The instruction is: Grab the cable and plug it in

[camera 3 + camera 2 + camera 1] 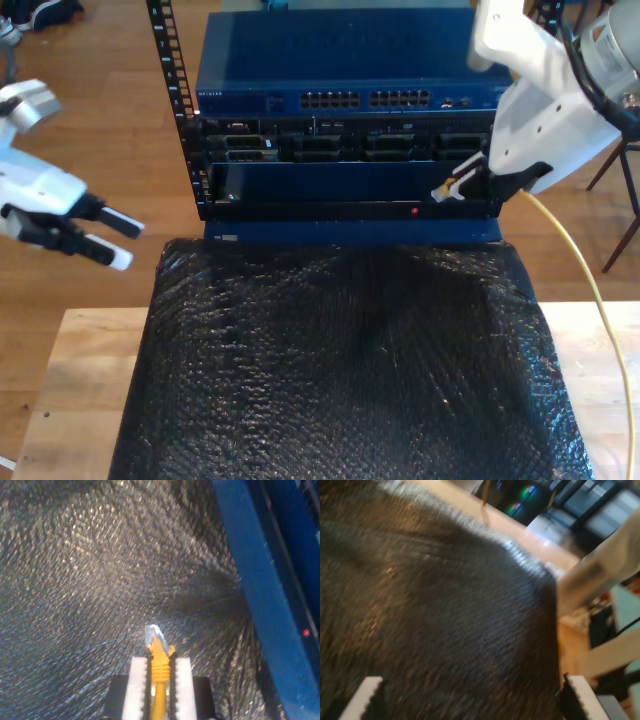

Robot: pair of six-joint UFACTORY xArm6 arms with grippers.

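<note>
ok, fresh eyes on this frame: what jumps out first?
The yellow cable pinched in my second gripper, its clear plug poking out in front, held near the blue rack at the exterior view's right. Then the black mat over the table, and my first gripper open at that view's left.

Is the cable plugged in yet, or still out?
Out. The cable sits clamped in my second end effector, its clear plug bare over the black mat; in the exterior view it hangs short of the switch.

Rack (pixel 340 150) behind mat (pixel 340 360); mat on table (pixel 70 400).
</note>
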